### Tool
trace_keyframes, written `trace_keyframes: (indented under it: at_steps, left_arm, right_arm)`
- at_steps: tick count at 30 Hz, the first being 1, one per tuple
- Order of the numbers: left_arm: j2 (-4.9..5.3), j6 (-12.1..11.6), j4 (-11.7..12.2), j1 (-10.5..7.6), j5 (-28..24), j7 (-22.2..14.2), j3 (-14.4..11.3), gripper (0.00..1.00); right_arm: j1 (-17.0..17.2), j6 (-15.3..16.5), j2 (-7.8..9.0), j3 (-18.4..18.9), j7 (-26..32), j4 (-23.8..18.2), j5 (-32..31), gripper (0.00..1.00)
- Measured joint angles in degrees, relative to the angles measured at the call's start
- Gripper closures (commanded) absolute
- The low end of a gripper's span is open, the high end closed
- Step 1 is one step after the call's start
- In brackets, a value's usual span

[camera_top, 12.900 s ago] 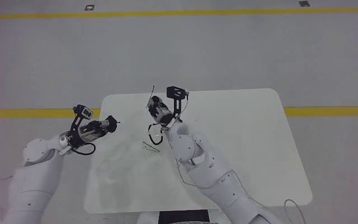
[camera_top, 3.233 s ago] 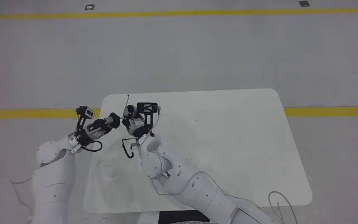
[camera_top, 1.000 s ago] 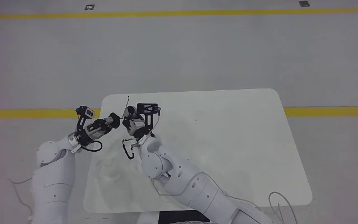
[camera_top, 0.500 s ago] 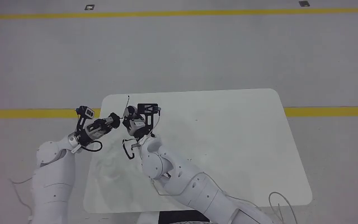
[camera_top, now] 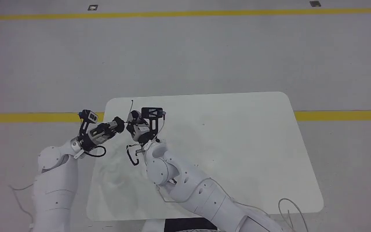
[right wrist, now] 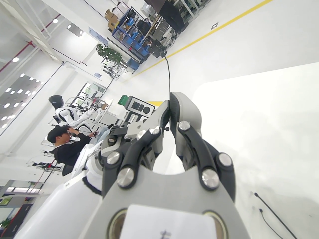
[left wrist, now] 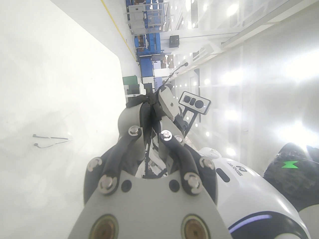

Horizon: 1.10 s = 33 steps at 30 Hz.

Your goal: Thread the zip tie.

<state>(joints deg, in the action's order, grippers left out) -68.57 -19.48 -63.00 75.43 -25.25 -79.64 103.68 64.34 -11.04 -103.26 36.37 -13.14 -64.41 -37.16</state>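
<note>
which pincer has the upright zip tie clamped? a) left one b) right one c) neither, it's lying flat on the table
b: in the right wrist view the thin black zip tie rises from between the closed fingers of the right pincer, held up off the table.

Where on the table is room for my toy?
The right half of the table, past the right arm, is bare to its edges. Crowded: the far left corner, where the left gripper and right gripper meet at the zip tie, with spare ties lying nearby.
</note>
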Motion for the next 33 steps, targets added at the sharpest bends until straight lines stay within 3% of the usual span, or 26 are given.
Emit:
trace_keyframes:
  at_steps: [21,33]
  left_arm:
    - [0.00,0.0,0.0,0.00,0.0,0.0,0.0,1.00]
    - [0.00,0.0,0.0,0.00,0.0,0.0,0.0,1.00]
  right_arm:
    - [1.4,0.6,0.55,0.9,-0.2,-2.4,-0.9,1.00]
    - [1.2,0.8,0.46,0.7,0.2,-1.6,-0.8,1.00]
